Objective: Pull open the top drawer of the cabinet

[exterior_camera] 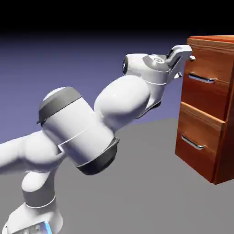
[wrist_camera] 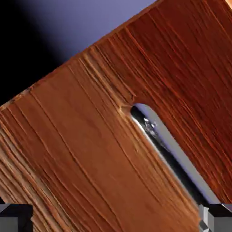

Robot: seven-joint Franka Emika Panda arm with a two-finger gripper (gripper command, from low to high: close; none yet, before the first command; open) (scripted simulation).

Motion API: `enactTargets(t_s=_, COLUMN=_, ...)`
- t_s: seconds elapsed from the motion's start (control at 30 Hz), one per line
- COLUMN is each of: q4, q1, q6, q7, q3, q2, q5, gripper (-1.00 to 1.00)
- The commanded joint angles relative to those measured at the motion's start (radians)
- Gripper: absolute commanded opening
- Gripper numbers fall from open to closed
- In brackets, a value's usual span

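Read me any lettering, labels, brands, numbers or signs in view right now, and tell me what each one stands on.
No readable text in either view.
White robot arm: no lettering that I can make out; the small marks on its base are too small to read.
Reddish-brown wooden cabinet with silver bar handles: wood grain only, no label or number.

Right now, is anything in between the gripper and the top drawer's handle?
Nothing else shows between the gripper and the handle in the hand view, just the top drawer's front behind them. I can't tell if they touch.
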Motion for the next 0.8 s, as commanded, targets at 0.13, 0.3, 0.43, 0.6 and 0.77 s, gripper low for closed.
enactTargets(t_s=0.13, q4=0.059, q1=0.137, q6=-0.051, q7=-0.218, q3=-0.098, q2=-0.042, q5=-0.19, gripper=0.0)
enactTargets(t_s=0.3, q4=0.154, q1=0.242, q6=-0.046, q7=-0.319, q3=-0.16, q2=-0.067, q5=-0.27, gripper=0.0)
enactTargets(t_s=0.43, q4=0.284, q1=0.333, q6=-0.002, q7=-0.346, q3=-0.204, q2=-0.082, q5=-0.279, gripper=0.0)
enactTargets(t_s=0.6, q4=0.175, q1=0.258, q6=-0.041, q7=-0.325, q3=-0.169, q2=-0.072, q5=-0.273, gripper=-1.0)
enactTargets(t_s=0.77, q4=-0.006, q1=0.129, q6=-0.103, q7=-0.295, q3=-0.099, q2=-0.061, q5=-0.257, gripper=-1.0)
